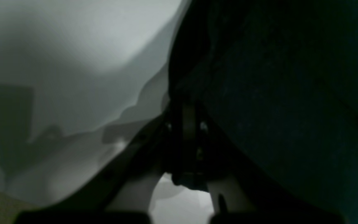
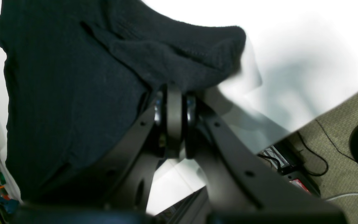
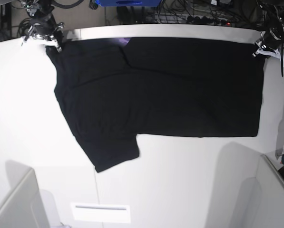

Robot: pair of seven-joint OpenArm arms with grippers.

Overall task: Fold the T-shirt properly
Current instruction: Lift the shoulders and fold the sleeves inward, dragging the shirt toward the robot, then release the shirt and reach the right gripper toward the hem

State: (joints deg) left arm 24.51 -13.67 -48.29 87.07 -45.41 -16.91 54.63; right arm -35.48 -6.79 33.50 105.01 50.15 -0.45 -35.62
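Both my arms reach to the far edge of the worktop (image 3: 180, 180).
Left tool (image 3: 261, 49) and right tool (image 3: 51, 43) each pinch a T-shirt (image 3: 156, 90) corner (plain side up).

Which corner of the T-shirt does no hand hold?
The sleeve corner of the T-shirt lies free on the table, nearest the camera; left hand and right hand hold the far corners.

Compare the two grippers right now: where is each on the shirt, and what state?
The right gripper sits at the T-shirt's sleeve-end far corner, base view's left; the left gripper sits at the straight-edged opposite far corner. The right wrist view is bright and sharp; the left wrist view is dark and blurred. Both appear shut on cloth at the table's far edge.
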